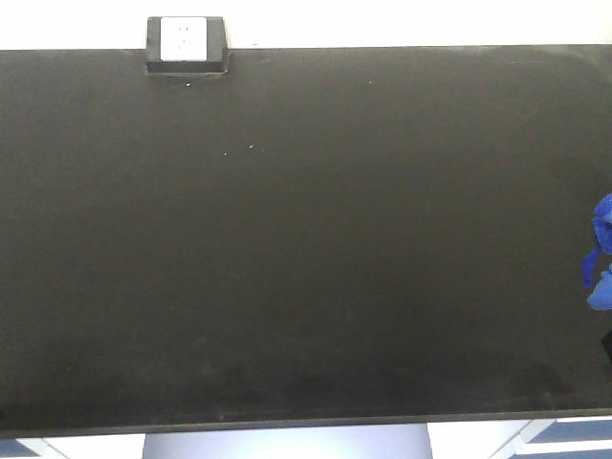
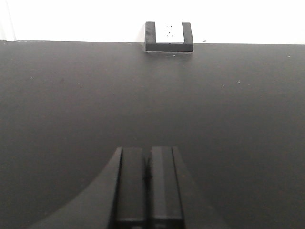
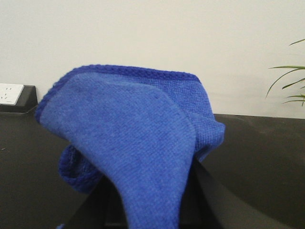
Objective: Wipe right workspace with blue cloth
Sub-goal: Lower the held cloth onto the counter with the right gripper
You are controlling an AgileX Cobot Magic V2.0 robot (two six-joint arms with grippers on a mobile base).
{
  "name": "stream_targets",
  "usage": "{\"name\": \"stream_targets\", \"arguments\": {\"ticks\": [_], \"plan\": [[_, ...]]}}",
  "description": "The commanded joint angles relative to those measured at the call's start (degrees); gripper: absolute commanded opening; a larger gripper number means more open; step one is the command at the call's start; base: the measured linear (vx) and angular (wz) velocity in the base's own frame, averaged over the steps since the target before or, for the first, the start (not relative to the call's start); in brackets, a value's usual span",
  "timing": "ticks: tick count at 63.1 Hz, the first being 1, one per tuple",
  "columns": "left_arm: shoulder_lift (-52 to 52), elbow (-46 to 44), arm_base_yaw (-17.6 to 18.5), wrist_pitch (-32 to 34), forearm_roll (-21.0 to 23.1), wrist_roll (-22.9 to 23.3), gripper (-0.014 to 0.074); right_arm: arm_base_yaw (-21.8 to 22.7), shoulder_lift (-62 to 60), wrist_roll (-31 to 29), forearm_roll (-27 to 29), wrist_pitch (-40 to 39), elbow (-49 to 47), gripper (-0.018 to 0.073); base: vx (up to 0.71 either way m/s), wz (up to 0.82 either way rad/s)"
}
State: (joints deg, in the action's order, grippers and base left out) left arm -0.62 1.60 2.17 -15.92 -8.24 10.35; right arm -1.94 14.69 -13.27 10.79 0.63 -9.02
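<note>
Front view: we log the black bench [image 1: 306, 249], a socket box [image 1: 186, 43] at its far edge, and the blue cloth [image 1: 601, 253] at the frame's right margin.
Left wrist view: left gripper [image 2: 148, 186] closed on nothing, above bare bench.
Right wrist view: right gripper [image 3: 207, 193] holds the cloth, bunched and raised off the bench; the jaws are hidden beneath it.

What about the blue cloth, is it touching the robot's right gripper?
Touching. The right wrist view shows the blue cloth bunched over the right gripper, lying against its dark finger.
</note>
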Motion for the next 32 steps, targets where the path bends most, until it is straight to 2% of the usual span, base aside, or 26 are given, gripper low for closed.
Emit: {"name": "stream_targets", "arguments": {"ticks": [1,32], "plan": [[-0.91,1.74,0.25,4.53,-0.07,0.49,-0.0006,0.13,0.84,-0.39,0.01,-5.10,-1.71,0.0000,0.07,-0.01],[-0.91,1.74,0.25,4.53,-0.07,0.49,-0.0006,0.13,0.84,-0.39,0.01,-5.10,-1.71,0.0000,0.03,-0.01]]}}
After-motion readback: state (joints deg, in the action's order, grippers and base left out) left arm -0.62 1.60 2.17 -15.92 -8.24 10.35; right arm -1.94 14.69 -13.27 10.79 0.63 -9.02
